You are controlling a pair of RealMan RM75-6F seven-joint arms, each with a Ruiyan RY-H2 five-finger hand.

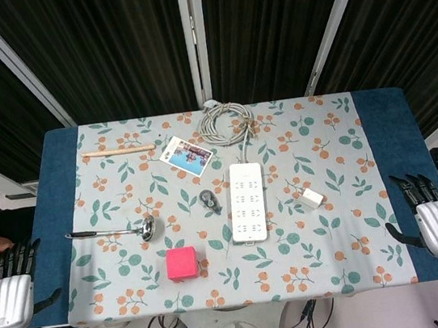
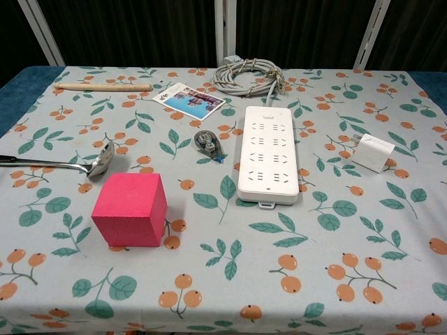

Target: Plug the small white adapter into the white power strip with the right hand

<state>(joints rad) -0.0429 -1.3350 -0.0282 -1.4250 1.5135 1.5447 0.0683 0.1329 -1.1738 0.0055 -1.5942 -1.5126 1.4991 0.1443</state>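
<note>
The white power strip (image 1: 247, 201) (image 2: 267, 154) lies flat in the middle of the table, its sockets facing up and its grey cord coiled (image 1: 224, 121) (image 2: 248, 75) behind it. The small white adapter (image 1: 311, 197) (image 2: 372, 153) rests on the cloth just right of the strip, apart from it. My right hand (image 1: 432, 213) hangs at the table's right edge, fingers spread, holding nothing, well right of the adapter. My left hand (image 1: 12, 275) is at the left edge, also with fingers apart and nothing in it. Neither hand shows in the chest view.
A pink cube (image 1: 181, 263) (image 2: 130, 209) sits front left of the strip. A metal ladle (image 1: 122, 230) (image 2: 66, 164), a small tape dispenser (image 1: 209, 199) (image 2: 207, 143), a photo card (image 1: 186, 155) (image 2: 188, 99) and a wooden stick (image 1: 118, 151) (image 2: 103, 86) lie to the left.
</note>
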